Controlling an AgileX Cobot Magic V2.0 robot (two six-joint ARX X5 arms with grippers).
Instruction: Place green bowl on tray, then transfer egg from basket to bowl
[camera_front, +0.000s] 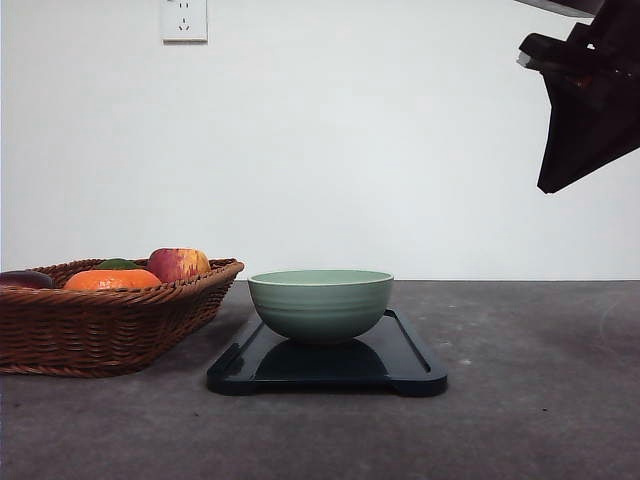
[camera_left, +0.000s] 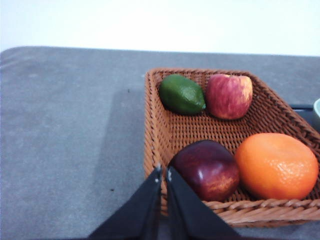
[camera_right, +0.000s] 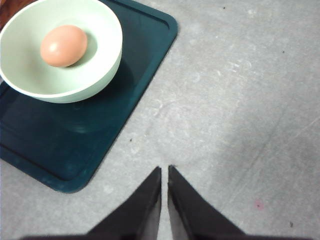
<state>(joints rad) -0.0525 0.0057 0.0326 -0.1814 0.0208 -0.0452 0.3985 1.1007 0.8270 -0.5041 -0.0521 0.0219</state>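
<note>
While both pairs of fingers are sitting pressed together and gripping nothing, I'm reading the task as done. My right gripper (camera_right: 164, 172) is hanging over bare grey desk (camera_right: 240, 100) beside the tray (camera_right: 60, 150); my left gripper (camera_left: 163, 172) is hovering at the near rim of the basket (camera_left: 155, 135). The egg (camera_right: 63, 45) is lying inside the green bowl (camera_right: 100, 65), which is standing on the tray. Egg looks light, smooth, fragile: I'd be taking it gently across its short sides. Bowl is glazed, smooth, likely slippery; grab the rim. Tray is glossy and dark. Wicker basket is holding a lime (camera_left: 182, 94), apple (camera_left: 229, 96), orange (camera_left: 276, 166) and a dark red fruit (camera_left: 206, 169).
</note>
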